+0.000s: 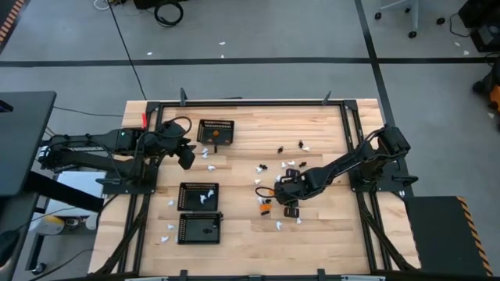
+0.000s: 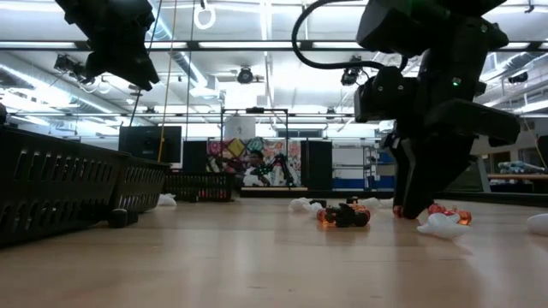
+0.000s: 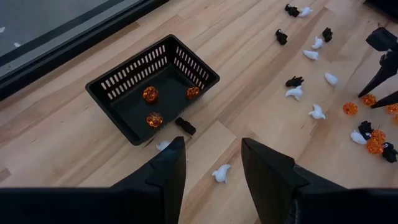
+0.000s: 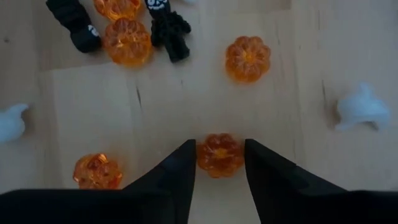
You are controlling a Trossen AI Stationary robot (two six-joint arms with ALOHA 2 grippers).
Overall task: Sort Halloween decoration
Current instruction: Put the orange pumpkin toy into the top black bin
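Here, right claw (image 4: 217,158) low on the table, narrowed around an orange pumpkin (image 4: 219,154), fingers flanking it.

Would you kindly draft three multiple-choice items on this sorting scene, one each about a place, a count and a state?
1. Where is the right gripper?
A. Inside a basket
B. Low over the scattered pieces on the table
C. Off the table

2. How many orange pumpkins lie in the basket ahead of the left gripper?
A. Three
B. None
C. Six

3. How do the right gripper's fingers stand?
A. Far from any piece
B. Holding a white ghost
C. Either side of an orange pumpkin

Answers: 1 B, it reaches down among the pieces; 2 A, three show inside; 3 C, the pumpkin sits between the fingertips.
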